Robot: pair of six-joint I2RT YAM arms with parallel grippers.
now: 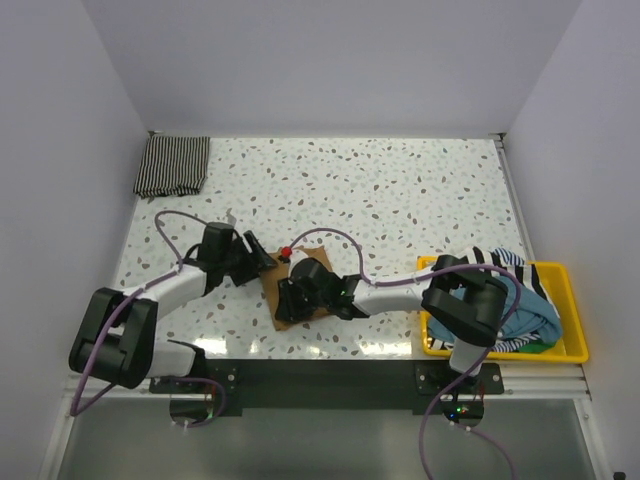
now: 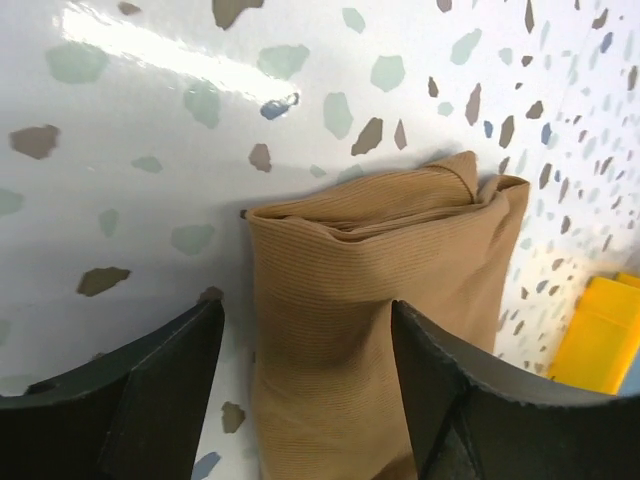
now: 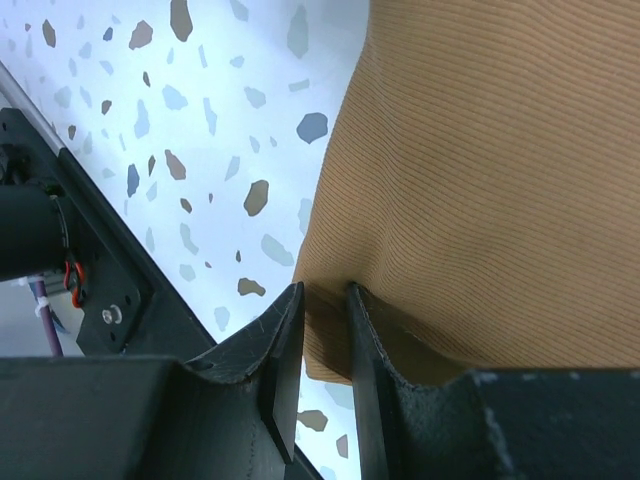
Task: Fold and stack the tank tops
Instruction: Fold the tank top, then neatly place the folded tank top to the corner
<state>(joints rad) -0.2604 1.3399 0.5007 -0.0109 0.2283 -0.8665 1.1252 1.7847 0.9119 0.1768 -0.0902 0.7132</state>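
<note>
At an edge of the tan tank top [image 3: 480, 170], the right gripper [image 3: 322, 340] has its jaws slightly open over a thin fold of cloth. The left gripper [image 2: 305, 400] is released, jaws wide, straddling the same top's folded end. The top lies on the speckled table [image 1: 400, 190], centre-left, just ahead of the arm bases.

Fabric: fine-ribbed knit, matte, soft, light. It likely slumps if lifted by 1 point, so take 2 corners or a folded edge. Layers may slide apart. The table looks glossy, probably slick.

A folded striped tank top [image 1: 175, 165] sits at the far-left corner. The yellow bin [image 1: 572, 310] at right holds other tops [image 1: 535, 310], teal and broad-striped, bunched.
</note>
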